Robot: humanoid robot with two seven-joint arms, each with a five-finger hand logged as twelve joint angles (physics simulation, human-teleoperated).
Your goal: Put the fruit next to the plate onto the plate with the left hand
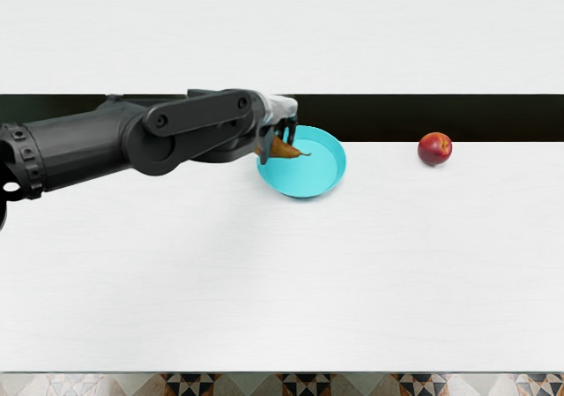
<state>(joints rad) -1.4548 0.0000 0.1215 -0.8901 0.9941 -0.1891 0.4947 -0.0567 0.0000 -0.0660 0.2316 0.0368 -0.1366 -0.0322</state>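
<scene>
**Holding the pear over the plate's left side**

Reaching in from the left edge, my dark arm stretches across the far part of the white table (264,281) and ends at the plate (319,172). My left robot hand (280,124) sits over the plate's left rim, its fingers (263,145) curled down and clamped on the broad end of a brown pear (285,150). The pear lies tilted inside the plate's outline, with its thin stem pointing right toward the middle of the dish. I cannot tell whether the pear's underside already touches the plate's floor or hangs just above it.

The plate is a shallow turquoise dish standing near the table's far edge. Well apart from it to the right, a round red fruit (434,148) rests alone on the table, untouched. My right arm does not show.
</scene>
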